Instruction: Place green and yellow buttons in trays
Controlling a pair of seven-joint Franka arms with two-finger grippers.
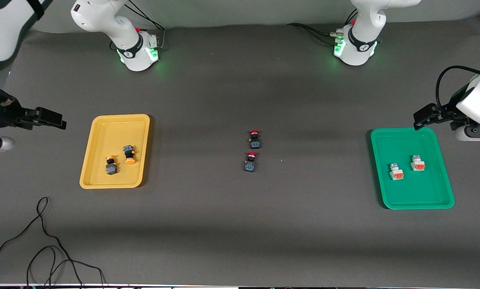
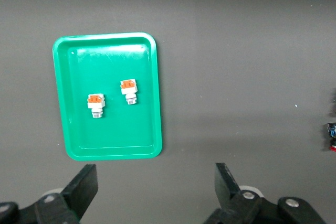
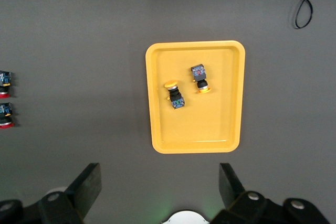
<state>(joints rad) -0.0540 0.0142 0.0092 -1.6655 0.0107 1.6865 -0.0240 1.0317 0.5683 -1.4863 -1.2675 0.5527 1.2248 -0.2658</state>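
from the front camera, a matte dark grey table (image 1: pixel 208 224) carries a smooth yellow tray (image 1: pixel 88 176), rectangular with rounded corners and a raised rim, at the right arm's end, its long side running toward the camera. in it lie two black-bodied yellow-capped buttons (image 1: pixel 119 159) side by side, just apart: one has its round cap toward the bases, the other its cap toward the camera, both long axes roughly along the tray's length. a glossy green tray (image 1: pixel 424 200) of the same shape sits at the left arm's end, holding two white-grey orange-faced buttons (image 1: pixel 407 168), blocky and short, near each other. two red-capped buttons (image 1: pixel 253 155) lie mid-table in a line, caps toward the bases. a thin black cable (image 1: pixel 43 241) loops near the camera's edge. the right gripper (image 1: pixel 49 118) hangs beside the yellow tray's outer side, the left gripper (image 1: pixel 424 116) over the green tray's corner nearest the bases. the left wrist view looks down on the green tray (image 2: pixel 68 129), its two orange-faced buttons (image 2: pixel 112 98) lying parallel, and the left gripper (image 2: pixel 155 187) with fingers spread wide, holding nothing. the right wrist view shows the yellow tray (image 3: pixel 157 129), the yellow-capped buttons (image 3: pixel 187 86) pointing opposite ways, and the right gripper (image 3: pixel 160 184) likewise spread and empty.
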